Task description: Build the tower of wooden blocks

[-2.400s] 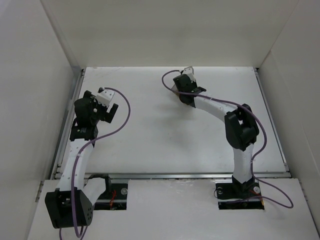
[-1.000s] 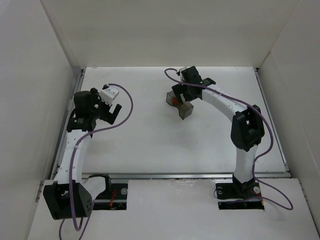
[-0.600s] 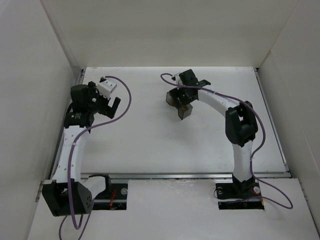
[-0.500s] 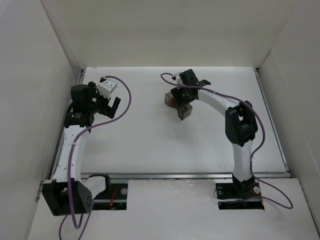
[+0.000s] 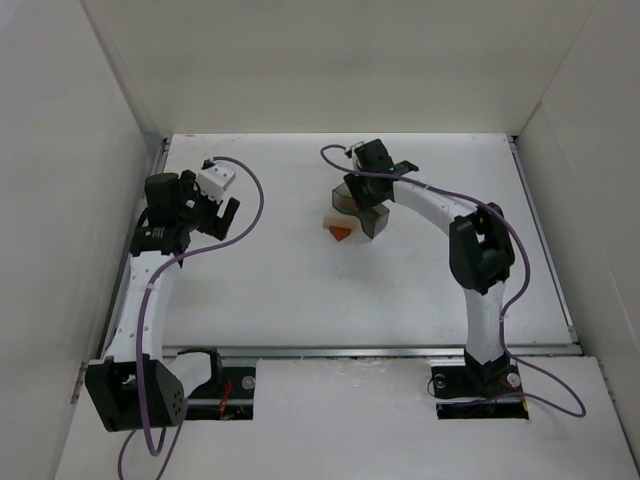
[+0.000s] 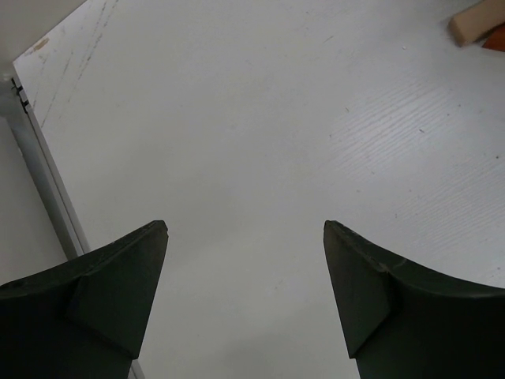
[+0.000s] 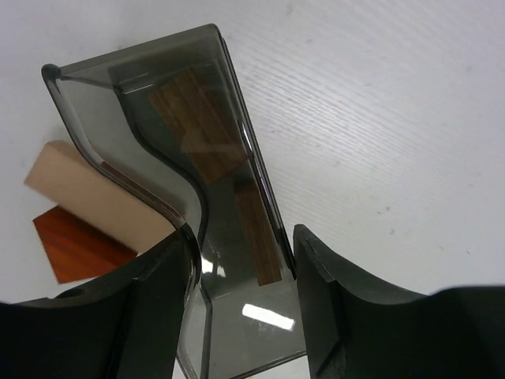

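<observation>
My right gripper (image 7: 241, 237) is shut on the translucent dark grey bin (image 7: 181, 110), a finger on each side of it, with the bin tipped over the table. Two wooden blocks (image 7: 197, 122) show through its wall. Just outside its mouth lie a pale tan block (image 7: 87, 197) and the orange triangular piece (image 7: 75, 245). From above, the orange piece (image 5: 341, 233) and tan block (image 5: 330, 222) sit left of the bin (image 5: 368, 215). My left gripper (image 6: 245, 229) is open over bare table at the far left, with the tan block (image 6: 469, 24) far off at its view's corner.
White walls close in the table (image 5: 300, 290) on the left, back and right. A metal rail (image 6: 47, 181) runs along the left edge next to my left gripper (image 5: 228, 212). Purple cables loop off both wrists.
The right gripper has closed on the bin and tipped it, and the tan block and orange piece now lie on the table beside it. The left jaws have narrowed somewhat.
</observation>
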